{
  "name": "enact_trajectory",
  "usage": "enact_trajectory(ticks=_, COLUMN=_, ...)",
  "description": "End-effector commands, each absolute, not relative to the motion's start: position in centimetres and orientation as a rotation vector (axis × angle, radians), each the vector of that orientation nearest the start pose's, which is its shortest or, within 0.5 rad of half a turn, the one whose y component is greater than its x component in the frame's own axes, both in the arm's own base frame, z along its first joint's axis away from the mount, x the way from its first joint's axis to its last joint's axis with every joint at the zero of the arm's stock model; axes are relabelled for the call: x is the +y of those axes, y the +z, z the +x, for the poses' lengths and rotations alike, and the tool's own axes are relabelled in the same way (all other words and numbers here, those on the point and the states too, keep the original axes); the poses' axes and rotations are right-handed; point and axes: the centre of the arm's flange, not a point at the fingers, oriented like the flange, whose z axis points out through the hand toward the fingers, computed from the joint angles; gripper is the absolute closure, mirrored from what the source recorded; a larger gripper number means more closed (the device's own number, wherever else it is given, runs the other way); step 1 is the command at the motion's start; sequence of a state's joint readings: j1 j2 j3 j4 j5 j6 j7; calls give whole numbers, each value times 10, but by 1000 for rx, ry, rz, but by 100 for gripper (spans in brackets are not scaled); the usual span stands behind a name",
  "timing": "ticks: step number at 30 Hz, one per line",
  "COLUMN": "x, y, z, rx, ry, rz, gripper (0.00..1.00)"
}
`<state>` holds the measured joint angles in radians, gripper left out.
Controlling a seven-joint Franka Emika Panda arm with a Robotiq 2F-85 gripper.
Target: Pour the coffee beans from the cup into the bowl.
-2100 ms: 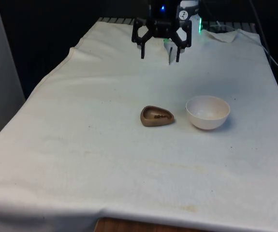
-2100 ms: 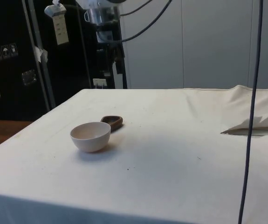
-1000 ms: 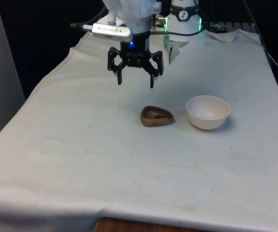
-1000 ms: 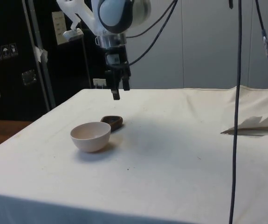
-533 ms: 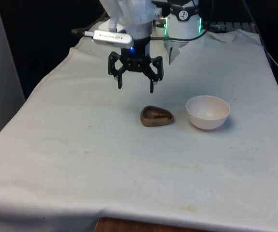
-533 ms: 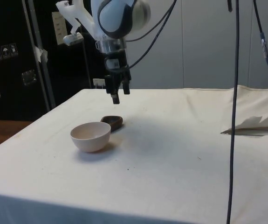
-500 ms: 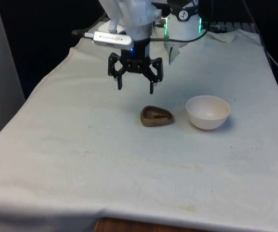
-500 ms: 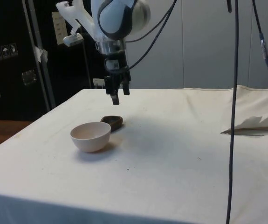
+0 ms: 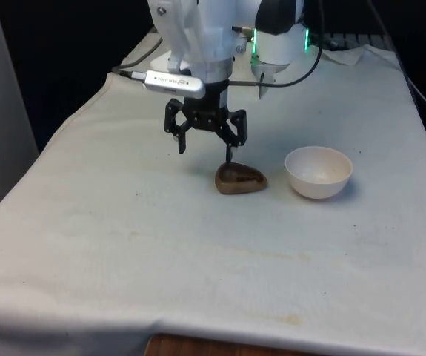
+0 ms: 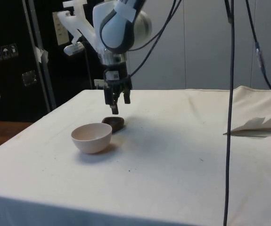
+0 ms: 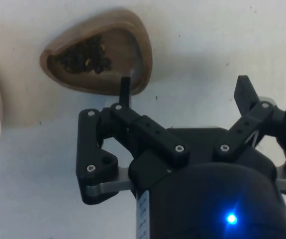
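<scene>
- The tabletop (image 9: 87, 222) under its white cloth is bare on the front view's left, which leaves the arm an unobstructed way down to the two vessels near the middle.
- The end effector (image 9: 206, 152) hangs just above the cloth with its fingers spread wide and nothing between them. One finger hovers over the near rim of the cup while the other is off to the front view's left. That offset suggests it is lining up to straddle the cup's wall, not its whole body.
- The cup (image 9: 240, 179) is a low brown teardrop-shaped dish resting flat on the cloth. In the wrist view the coffee beans (image 11: 82, 54) sit heaped toward its narrow end, so I judge that a pinch on the wider end would keep the fingers clear of them.
- The bowl (image 9: 318, 172) stands upright just beside the cup on the front view's right, apart from it and holding no beans. Being this near, it should need only a short lift and tilt once the cup is held.
</scene>
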<state>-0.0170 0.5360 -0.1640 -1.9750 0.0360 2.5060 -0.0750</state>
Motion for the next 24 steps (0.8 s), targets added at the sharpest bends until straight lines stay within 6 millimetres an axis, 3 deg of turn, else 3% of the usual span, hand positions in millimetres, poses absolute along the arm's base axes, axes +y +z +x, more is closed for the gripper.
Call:
enact_trajectory(ticks=1, x=-109, y=195, z=605, rx=191, ry=-6, rz=-3209, gripper=0)
enact_trajectory(ticks=24, x=-106, y=175, z=598, rx=248, ry=-116, rz=-3162, gripper=0)
